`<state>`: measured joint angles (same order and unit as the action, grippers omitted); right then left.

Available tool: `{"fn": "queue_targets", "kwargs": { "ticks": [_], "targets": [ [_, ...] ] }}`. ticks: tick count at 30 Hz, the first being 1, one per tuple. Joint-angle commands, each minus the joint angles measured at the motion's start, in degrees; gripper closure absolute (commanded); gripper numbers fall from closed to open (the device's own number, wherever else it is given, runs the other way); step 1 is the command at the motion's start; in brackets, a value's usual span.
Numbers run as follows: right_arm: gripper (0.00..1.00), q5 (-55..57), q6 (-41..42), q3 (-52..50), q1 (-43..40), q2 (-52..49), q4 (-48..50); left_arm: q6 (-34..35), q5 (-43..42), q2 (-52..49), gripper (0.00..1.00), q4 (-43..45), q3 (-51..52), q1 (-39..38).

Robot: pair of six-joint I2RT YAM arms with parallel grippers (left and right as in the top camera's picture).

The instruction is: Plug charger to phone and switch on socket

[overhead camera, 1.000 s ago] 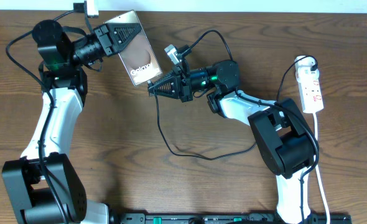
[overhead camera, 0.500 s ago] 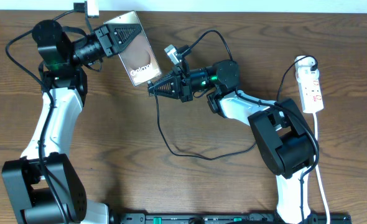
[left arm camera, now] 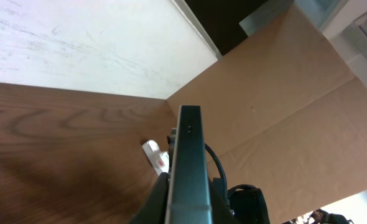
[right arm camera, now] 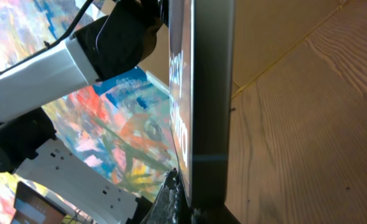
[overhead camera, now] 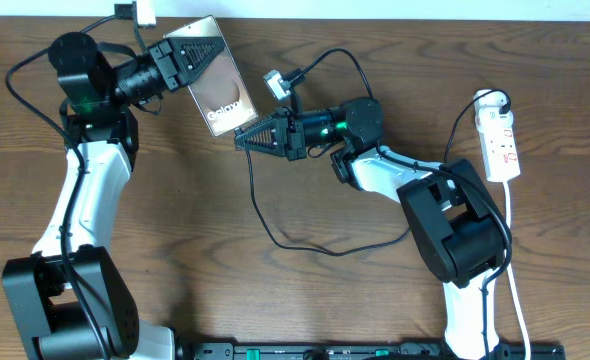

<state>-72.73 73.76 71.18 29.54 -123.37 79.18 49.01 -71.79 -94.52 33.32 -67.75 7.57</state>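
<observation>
My right gripper (overhead camera: 242,141), pinching the charger (overhead camera: 254,195), has edged closer to the phone (overhead camera: 220,90) just ahead — clamped in my left gripper (overhead camera: 188,58) — so insertion looks near.

Robot lab, wooden table (overhead camera: 225,290), cardboard backdrop (left arm camera: 283,93)

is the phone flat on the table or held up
Held up: left end effector clamps the phone, broad side up above the table.
</observation>
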Motion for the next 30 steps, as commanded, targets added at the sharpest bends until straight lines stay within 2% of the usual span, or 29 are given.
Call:
{"fn": "queue_targets", "kwargs": {
  "ticks": [1, 4, 10, 23, 25, 27, 28, 29, 30],
  "targets": [
    [0.99, 8.1, 1.4, 0.8, -0.2, 0.0, 0.3, -0.7, -4.3, 0.1, 0.93, 0.1, -0.7, -0.4],
    [0.99, 8.9, 1.4, 0.8, -0.2, 0.0, 0.3, -3.0, -6.9, 0.1, 0.93, 0.1, -0.7, -0.4],
    [0.99, 11.3, 2.5, 0.8, -0.2, 0.0, 0.3, -3.4, -8.4, 0.1, 0.93, 0.1, -0.7, -0.4],
    [0.99, 11.7, 2.5, 0.8, -0.2, 0.0, 0.3, -3.4, -8.2, 0.1, 0.93, 0.2, -0.7, -0.4],
    [0.82, 11.1, 2.5, 0.8, -0.2, 0.0, 0.3, -3.6, -8.2, 0.1, 0.93, 0.2, -0.7, -0.2],
    [0.58, 10.5, 2.5, 0.8, -0.2, 0.0, 0.3, -4.1, -8.1, 0.1, 0.93, 0.1, -0.7, 0.0],
    [0.23, 10.0, 2.5, 0.8, -0.2, 0.0, 0.3, -4.5, -8.1, 0.1, 0.93, 0.2, -0.7, 0.2],
    [0.01, 9.7, 2.5, 0.8, -0.2, 0.0, 0.3, -4.5, -7.9, 0.1, 0.93, 0.1, -0.7, 0.4],
    [0.01, 9.5, 2.5, 0.8, -0.2, 0.0, 0.3, -4.5, -7.7, 0.1, 0.93, 0.1, -0.7, 0.7]
  ]
}}
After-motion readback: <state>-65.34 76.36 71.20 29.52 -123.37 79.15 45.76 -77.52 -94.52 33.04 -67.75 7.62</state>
